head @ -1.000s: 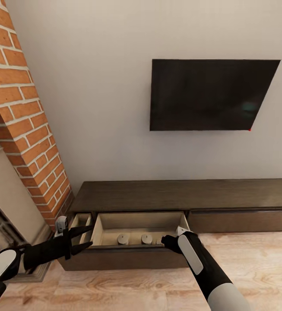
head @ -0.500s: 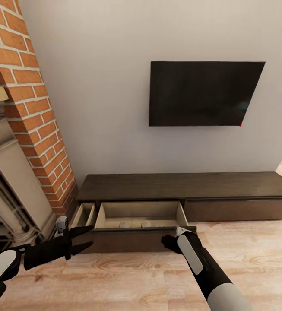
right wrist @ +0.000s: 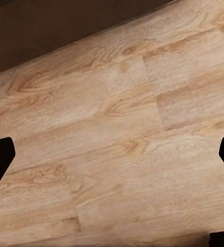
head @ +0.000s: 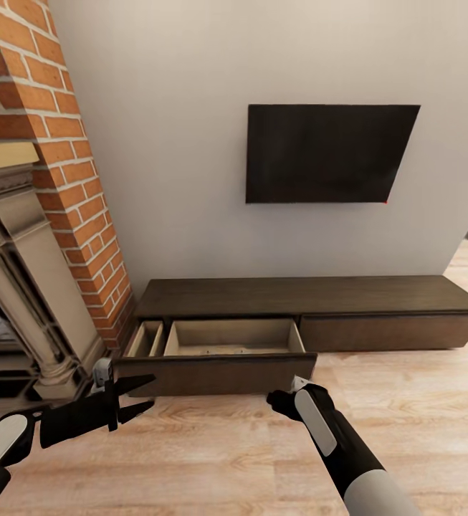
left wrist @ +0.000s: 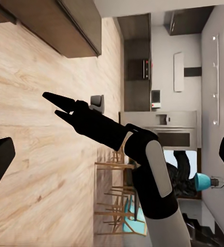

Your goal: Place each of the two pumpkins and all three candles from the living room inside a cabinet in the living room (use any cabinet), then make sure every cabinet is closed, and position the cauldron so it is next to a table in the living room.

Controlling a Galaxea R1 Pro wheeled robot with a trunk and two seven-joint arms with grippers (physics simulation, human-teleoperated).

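The long dark-brown cabinet (head: 312, 297) stands against the wall, with a wide left drawer (head: 230, 337), divided into a narrow and a wide part, pulled open. The wide drawer's front hides most of its floor, so only the tops of two candles show. Pumpkins, cauldron and table are out of view. My left gripper (head: 144, 394) hangs open over the floor, short of the drawer's left corner. My right gripper (head: 275, 400) is open and empty in front of the drawer's right end, and also appears as a black gripper (left wrist: 53, 104) over the planks.
A red-brick fireplace (head: 54, 179) with a pale carved surround rises at the left, close to the cabinet's end. A black TV (head: 327, 154) hangs on the wall above. Light wood floor (head: 226, 459) spreads around both arms. Wooden chairs (left wrist: 114, 190) stand far off.
The camera has drawn back from the cabinet, which now looks smaller and farther. The two candles seen in the drawer have almost slipped behind its front. Both arms keep their pose.
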